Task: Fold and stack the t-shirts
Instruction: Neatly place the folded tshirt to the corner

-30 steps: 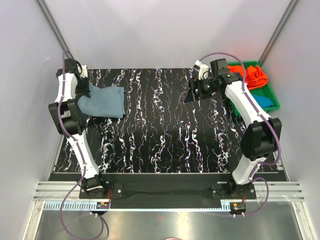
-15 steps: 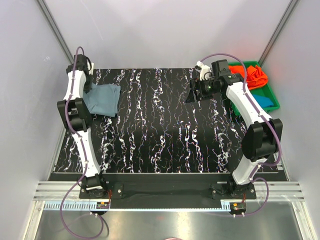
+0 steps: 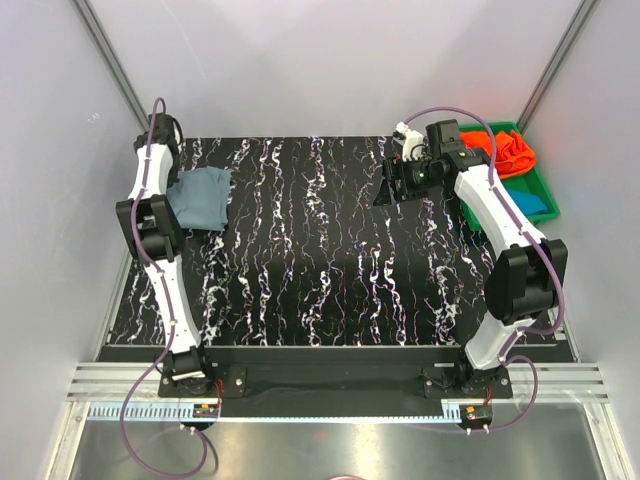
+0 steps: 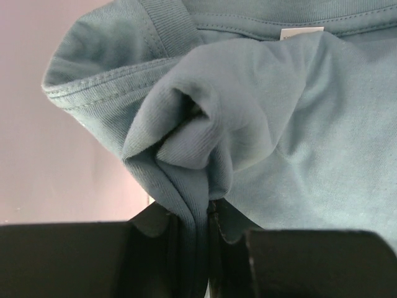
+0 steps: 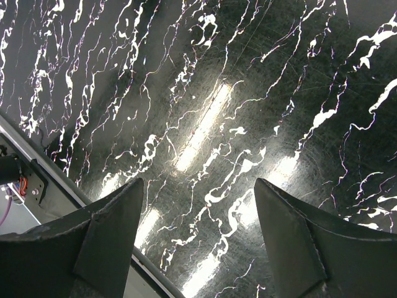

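Left hand [image 4: 208,248] is pinched down narrow on a bunched fold of the grey-blue t-shirt [image 4: 298,143]. The two dark fingers have the cloth squeezed right between them. Just past the fingertips the fabric puffs into a soft rounded roll with a deep crease in it. It's a fine-knit jersey, matte, slightly fuzzy. Further out from the hand you can see the ribbed collar [image 4: 164,28] with its stitched seam, and a small white neck label [image 4: 302,32] at the far edge of the view. From above, the rest of the shirt lies in a rumpled, roughly square heap on the counter [image 3: 320,260] just beside the left arm, near the far left corner.

Right hand [image 5: 198,181] is spread wide with nothing in it. Two wedge-shaped black fingers hang over bare counter, which is glossy black with white marble-style veins and streaks of light glare.

Off to the right hand's outer side, well apart from it, sits a green plastic tray [image 3: 550,195]. It holds the crumpled orange t-shirt [image 3: 508,150] at the far end and the flatter teal-blue t-shirt [image 3: 533,203] at the near end.
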{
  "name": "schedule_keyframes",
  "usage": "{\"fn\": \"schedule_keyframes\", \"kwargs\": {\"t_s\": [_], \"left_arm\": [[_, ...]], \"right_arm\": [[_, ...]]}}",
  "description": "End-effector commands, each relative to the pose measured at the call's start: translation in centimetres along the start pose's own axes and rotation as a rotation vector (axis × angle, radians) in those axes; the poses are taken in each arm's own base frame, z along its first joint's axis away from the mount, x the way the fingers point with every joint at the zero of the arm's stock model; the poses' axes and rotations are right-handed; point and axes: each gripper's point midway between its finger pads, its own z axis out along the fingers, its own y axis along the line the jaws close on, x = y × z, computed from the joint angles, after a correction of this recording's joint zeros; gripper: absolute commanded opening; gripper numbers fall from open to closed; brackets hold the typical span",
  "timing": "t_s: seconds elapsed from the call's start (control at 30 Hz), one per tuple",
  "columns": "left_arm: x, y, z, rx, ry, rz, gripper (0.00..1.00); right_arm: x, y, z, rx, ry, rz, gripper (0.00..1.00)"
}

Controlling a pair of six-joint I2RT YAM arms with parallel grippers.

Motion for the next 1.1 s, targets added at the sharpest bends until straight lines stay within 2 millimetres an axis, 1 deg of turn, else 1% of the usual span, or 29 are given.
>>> {"fn": "schedule_keyframes", "kwargs": {"t_s": [0.0, 0.07, 0.2, 0.33, 0.5, 0.73, 0.77, 0.83, 0.87, 0.93, 1.0, 1.07], "left_arm": [[-2.4, 2.7, -0.4, -0.101, -0.074, -0.025, 0.00], [-2.3, 2.6, 0.1, -0.104, -0.067, -0.023, 0.00], [-2.1, 3.2, 0.6, -0.131, -0.060, -0.041, 0.00], [-2.0, 4.1, 0.8, -0.164, -0.056, -0.069, 0.00], [-1.3, 5.1, 1.3, -0.174, -0.041, -0.081, 0.00], [-1.2, 5.6, 1.8, -0.188, -0.040, -0.077, 0.00], [-1.3, 5.6, 1.8, -0.192, -0.041, -0.066, 0.07], [-1.4, 5.8, 2.0, -0.198, -0.045, -0.063, 0.17], [-1.6, 5.7, 2.0, -0.193, -0.051, -0.051, 0.20], [-1.8, 5.6, 2.1, -0.192, -0.056, -0.047, 0.20], [-2.2, 5.6, 2.2, -0.188, -0.070, -0.041, 0.18], [-2.1, 5.5, 2.7, -0.189, -0.063, -0.030, 0.17]], "right_arm": [[-1.3, 0.4, -1.4, 0.018, -0.061, -0.028, 0.80], [-1.2, 0.3, -1.4, 0.018, -0.060, -0.027, 0.80], [-1.2, 0.2, -1.4, 0.022, -0.059, -0.028, 0.80], [-1.0, 0.2, -1.3, 0.024, -0.054, -0.025, 0.80], [-1.0, 0.1, -1.1, 0.024, -0.052, -0.024, 0.80], [-1.0, 0.0, -1.0, 0.022, -0.051, -0.022, 0.80], [-1.0, 0.1, -1.1, 0.022, -0.052, -0.022, 0.80], [-1.0, 0.0, -1.0, 0.023, -0.052, -0.021, 0.80], [-0.9, -0.1, -1.0, 0.025, -0.050, -0.020, 0.80], [-0.9, -0.1, -1.0, 0.025, -0.049, -0.019, 0.80], [-0.8, -0.1, -0.9, 0.025, -0.048, -0.017, 0.80], [-0.7, -0.2, -0.8, 0.025, -0.046, -0.013, 0.80]]}}
